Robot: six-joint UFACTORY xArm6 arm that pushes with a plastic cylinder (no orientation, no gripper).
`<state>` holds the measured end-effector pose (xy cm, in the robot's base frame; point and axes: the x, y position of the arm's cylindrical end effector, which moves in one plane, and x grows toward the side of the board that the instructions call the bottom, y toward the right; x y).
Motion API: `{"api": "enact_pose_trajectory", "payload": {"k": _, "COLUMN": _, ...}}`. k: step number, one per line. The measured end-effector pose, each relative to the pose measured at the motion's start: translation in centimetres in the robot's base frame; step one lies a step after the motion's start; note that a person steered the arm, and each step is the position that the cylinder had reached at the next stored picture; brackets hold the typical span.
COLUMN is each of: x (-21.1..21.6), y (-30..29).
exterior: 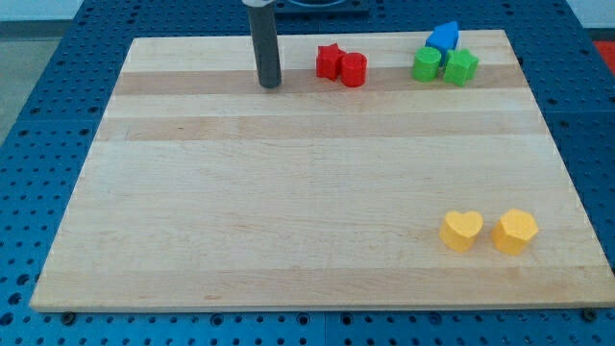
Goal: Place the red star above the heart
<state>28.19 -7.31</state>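
- Blue perforated metal surrounds a pale wooden worktop (288,192), a board of glued planks that fills most of the view.
- We have no claw at all on this arm: it ends in a straight dark rod, so nothing opens, closes or holds anything, and blocks can only be shoved.
- Our rod comes down from the view's top, and my tip (270,85) rests on the board near its top edge, left of centre.
- Just to the view's right of my tip, with a clear gap between, sits the red star (330,61); we judge the tip is on its way behind the star, to the side of the board's top edge, in order to push the star toward the view's bottom.
- A red cylinder (354,69) touches the star's right side, so a push toward the right would likely carry both along.
- Farther right along the top edge, three blocks huddle together: a blue block (444,37) of unclear shape behind, a green cylinder (427,64) and a green star (460,66) in front.
- Near the view's bottom right lies the yellow heart (462,231), with a yellow hexagon (515,231) just beside it.
- The star is well apart from the heart, up and to the left, so the task is not yet done; the space directly above the heart is bare wood.
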Motion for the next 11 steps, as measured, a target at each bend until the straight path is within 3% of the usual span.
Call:
{"api": "enact_pose_trajectory", "payload": {"k": 3, "x": -8.0, "y": 3.0}}
{"api": "enact_pose_trajectory", "payload": {"k": 5, "x": -7.6, "y": 9.1}}
{"api": "enact_pose_trajectory", "payload": {"k": 9, "x": -0.9, "y": 10.4}}
{"api": "enact_pose_trajectory", "payload": {"k": 11, "x": -0.2, "y": 8.3}}
